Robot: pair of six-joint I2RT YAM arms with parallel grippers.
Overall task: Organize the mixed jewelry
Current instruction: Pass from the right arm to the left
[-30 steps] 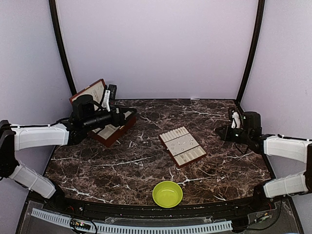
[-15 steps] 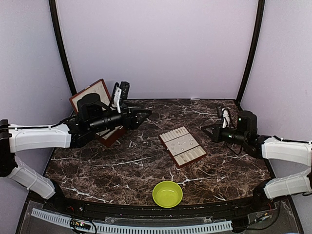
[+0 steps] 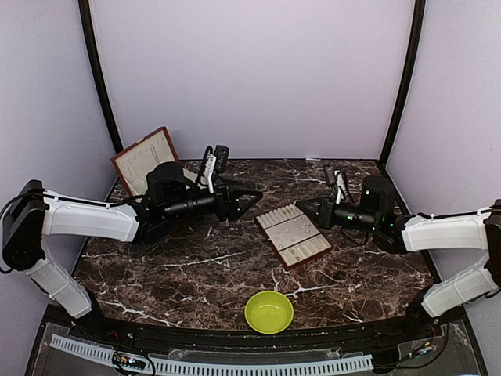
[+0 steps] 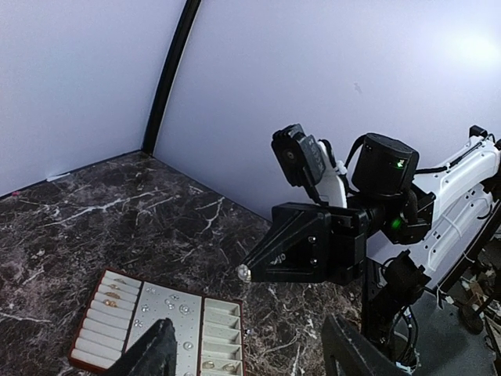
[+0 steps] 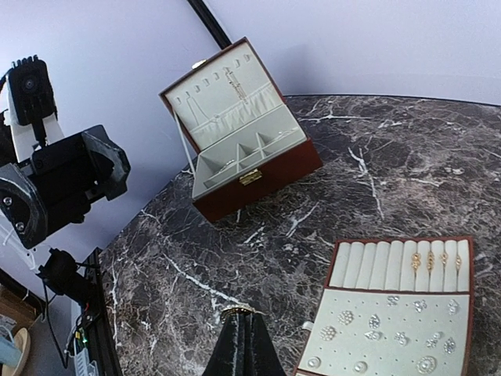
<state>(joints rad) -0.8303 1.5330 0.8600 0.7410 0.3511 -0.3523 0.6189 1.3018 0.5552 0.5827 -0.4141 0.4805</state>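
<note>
Both now swung in toward the tray (image 3: 293, 236), my right pincer (image 3: 302, 205) at three o'clock pinches a tiny pale piece (image 4: 243, 272) to pass to my left pincer next, my left pincer (image 3: 253, 199) spread.

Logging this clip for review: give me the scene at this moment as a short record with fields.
left gripper: open, empty, in the air between box and tray
right gripper: shut on a tiny pale piece, beside the tray
tray: lying flat; gold rings in its end rows, pale studs in the middle section
box: open, lid upright, far corner
bowl: near edge, nothing visible inside
</note>
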